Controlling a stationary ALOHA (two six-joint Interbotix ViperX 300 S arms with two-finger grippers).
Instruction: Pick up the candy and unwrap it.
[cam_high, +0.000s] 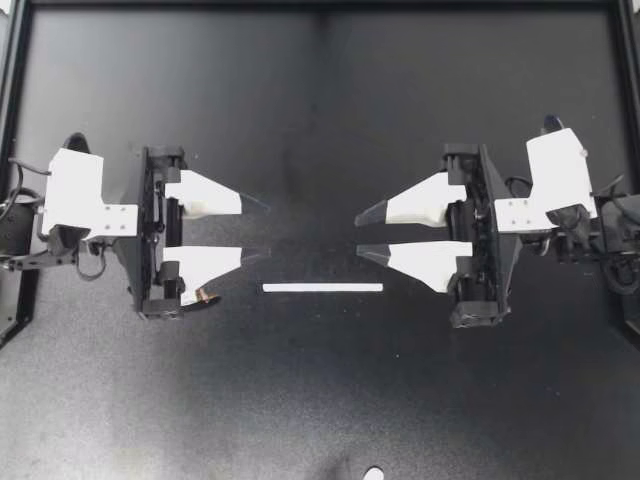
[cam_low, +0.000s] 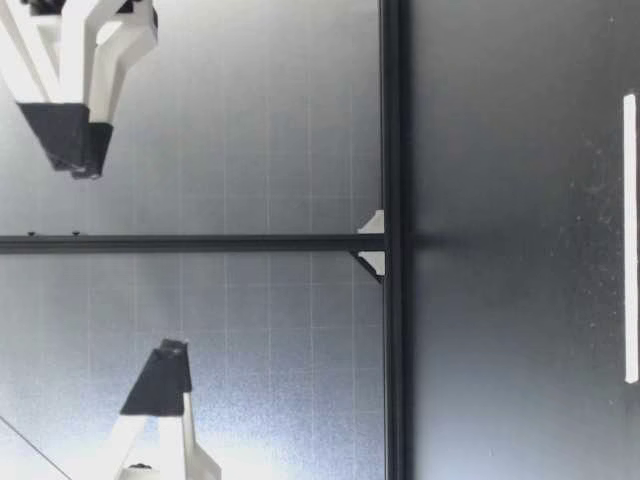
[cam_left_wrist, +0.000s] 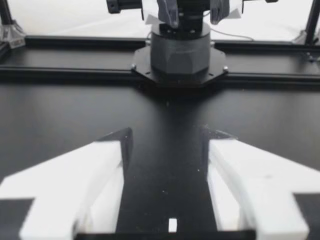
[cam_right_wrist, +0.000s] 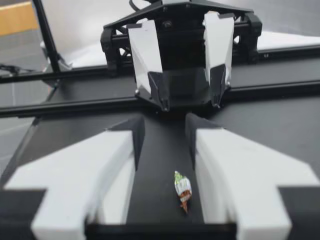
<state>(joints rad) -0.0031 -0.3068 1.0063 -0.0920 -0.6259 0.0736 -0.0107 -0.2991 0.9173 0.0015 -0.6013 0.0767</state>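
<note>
From above, my left pincer (cam_high: 266, 228) and right pincer (cam_high: 360, 236) face each other over the bench (cam_high: 320, 120), both spread and empty, with a white strip (cam_high: 322, 288) beside them. The right wrist view shows the candy (cam_right_wrist: 183, 190), partly hidden from above. It lies on the bench far beyond that pincer's fingers, close to the left pincer, lengthwise along them, green-and-white end pointing ahead, brown twisted tail toward the wrist.

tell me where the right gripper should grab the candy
Probably the plump middle of the candy, pinched across its width. It lies lengthwise near my left gripper, far beyond the open fingers of my right gripper, thin twisted tail toward the wrist, so moving over to it, pointing down, descending and closing should catch both long sides.
</note>
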